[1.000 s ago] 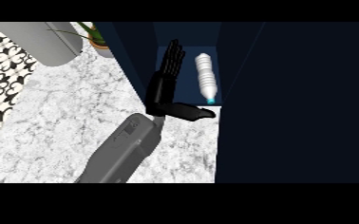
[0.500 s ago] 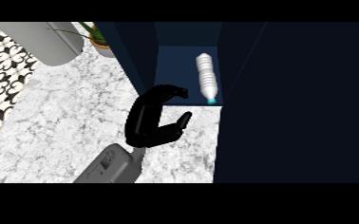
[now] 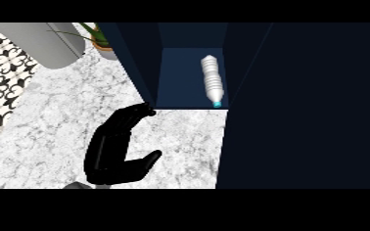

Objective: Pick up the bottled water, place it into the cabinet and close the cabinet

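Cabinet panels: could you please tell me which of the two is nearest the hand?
The narrow left panel; the left hand has its fingertips by its lower corner, while the broad right panel stands apart.

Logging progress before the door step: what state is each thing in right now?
Bottle: lying on its side inside the cabinet, cap toward the counter, not held.
Cabinet: open, not yet closed.
Hand: empty, fingers curled, over the counter, fingertips near the left door's edge; which hand it is cannot be told.
Plant: upright in its pot at the counter's back.
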`<state>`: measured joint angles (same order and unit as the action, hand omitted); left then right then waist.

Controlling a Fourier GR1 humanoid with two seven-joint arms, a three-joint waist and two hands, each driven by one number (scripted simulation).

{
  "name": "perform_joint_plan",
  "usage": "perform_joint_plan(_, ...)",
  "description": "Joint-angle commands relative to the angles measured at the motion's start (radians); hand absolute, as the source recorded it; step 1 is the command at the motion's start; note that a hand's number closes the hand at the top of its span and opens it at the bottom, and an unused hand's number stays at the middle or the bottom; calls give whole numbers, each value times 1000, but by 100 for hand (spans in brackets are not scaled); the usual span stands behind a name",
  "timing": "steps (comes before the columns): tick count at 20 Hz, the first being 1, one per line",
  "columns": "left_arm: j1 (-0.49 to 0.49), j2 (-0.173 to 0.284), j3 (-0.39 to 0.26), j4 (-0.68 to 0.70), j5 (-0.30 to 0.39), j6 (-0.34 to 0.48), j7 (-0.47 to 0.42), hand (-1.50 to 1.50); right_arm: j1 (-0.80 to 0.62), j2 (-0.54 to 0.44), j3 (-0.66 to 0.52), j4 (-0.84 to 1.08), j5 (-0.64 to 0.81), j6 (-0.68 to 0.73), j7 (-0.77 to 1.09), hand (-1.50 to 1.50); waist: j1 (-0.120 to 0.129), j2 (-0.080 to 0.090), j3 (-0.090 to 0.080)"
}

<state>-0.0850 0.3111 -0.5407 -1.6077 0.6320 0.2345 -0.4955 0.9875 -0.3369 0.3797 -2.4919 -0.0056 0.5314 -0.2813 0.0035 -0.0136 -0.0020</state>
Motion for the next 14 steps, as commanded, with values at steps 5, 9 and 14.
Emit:
perform_joint_plan(5,182,123,104,-170,92,-61,-3,-150,-7,-83,130,-173,176,29,90,150,6,0,-2)
perform_joint_plan(9,206,144,178,-174,171,-104,0,-150,-66,-116,258,-176,214,57,120,150,6,-4,-5)
perform_joint_plan(14,288,205,200,-237,200,-154,7,-150,-164,-133,311,-185,228,38,195,150,38,-8,-9)
